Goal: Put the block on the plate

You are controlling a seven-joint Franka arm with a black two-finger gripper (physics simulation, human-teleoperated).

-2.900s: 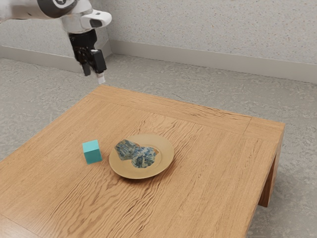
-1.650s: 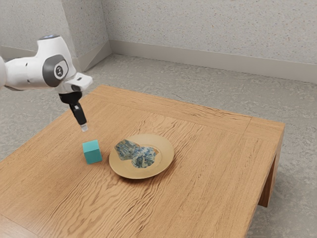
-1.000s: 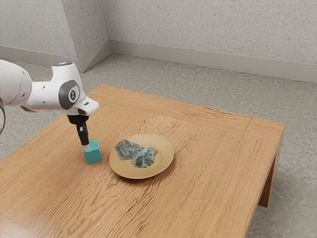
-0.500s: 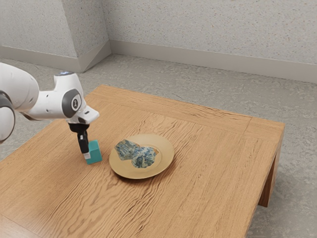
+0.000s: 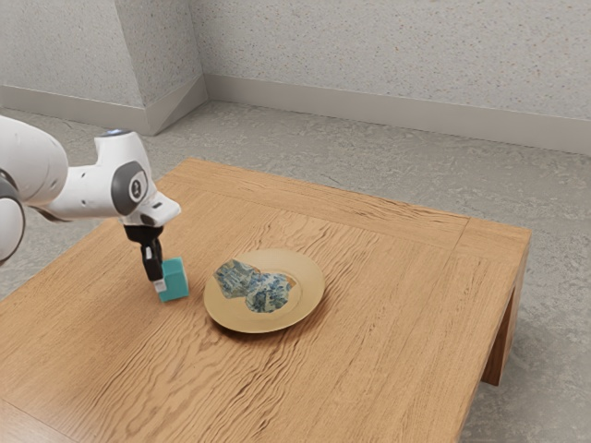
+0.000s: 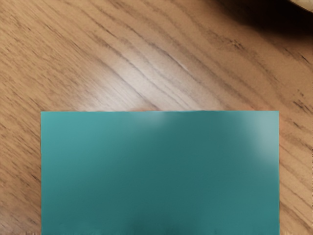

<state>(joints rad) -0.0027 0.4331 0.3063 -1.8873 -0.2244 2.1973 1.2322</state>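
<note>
Apparently, the grasping step is in hand: the block [image 5: 175,280] seems clamped by the gripper [image 5: 166,282], low over the table [image 5: 369,351] beside the plate [image 5: 247,321]. Next, enough lift to clear the rim is needed before it is carried across.

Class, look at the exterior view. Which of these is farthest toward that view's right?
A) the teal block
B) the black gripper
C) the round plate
C: the round plate lies to the exterior view's right of both the teal block and the black gripper.
</note>
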